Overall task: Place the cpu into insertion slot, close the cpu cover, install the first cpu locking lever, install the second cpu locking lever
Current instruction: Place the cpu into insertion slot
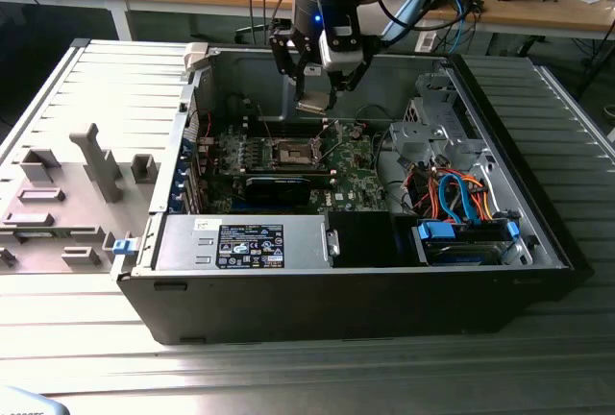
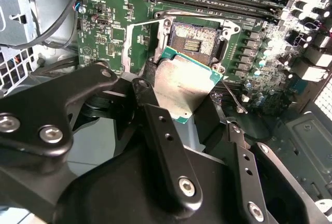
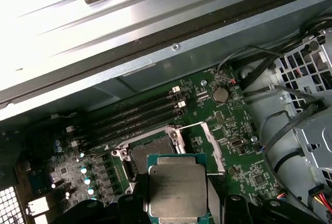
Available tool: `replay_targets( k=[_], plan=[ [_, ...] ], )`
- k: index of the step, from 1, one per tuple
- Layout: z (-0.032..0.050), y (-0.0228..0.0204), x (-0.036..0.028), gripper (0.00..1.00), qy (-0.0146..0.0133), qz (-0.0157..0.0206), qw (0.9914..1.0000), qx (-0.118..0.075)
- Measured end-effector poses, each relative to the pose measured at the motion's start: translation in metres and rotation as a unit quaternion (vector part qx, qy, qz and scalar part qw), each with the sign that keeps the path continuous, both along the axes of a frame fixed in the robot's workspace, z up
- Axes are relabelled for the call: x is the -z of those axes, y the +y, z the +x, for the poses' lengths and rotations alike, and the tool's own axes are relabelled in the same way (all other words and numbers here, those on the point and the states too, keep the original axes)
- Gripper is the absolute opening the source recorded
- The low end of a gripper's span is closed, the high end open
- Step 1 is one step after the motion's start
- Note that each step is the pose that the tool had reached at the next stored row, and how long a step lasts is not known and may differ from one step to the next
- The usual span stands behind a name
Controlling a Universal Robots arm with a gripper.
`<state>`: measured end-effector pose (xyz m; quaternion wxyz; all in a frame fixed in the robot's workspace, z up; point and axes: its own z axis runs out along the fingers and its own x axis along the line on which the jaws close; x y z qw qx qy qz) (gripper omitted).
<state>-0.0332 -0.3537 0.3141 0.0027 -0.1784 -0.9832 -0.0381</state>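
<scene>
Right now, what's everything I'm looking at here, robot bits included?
computer case: one, black, open, on the metal table
circuit board: one, green, inside the case
insertion slot: one, silvery rim, dark centre, on the board
cpu cover: one, silvery, open beside the slot
cpu: one, silvery-grey, in the hand, above the board
memory slots: four, black, beside the slot
power supply: one, silver, near front wall
cables: several, orange and blue, exterior view's right
fixture: one, grey, exterior view's left
hand: one, black, shut on the cpu
</scene>
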Motion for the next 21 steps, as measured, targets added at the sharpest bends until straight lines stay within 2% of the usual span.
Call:
replay_targets(
  k=[21],
  plan=[
    [0.0000,0.0000,0.0007,0.54,0.0000,0.0000,0.99963,0.027]
  ],
)
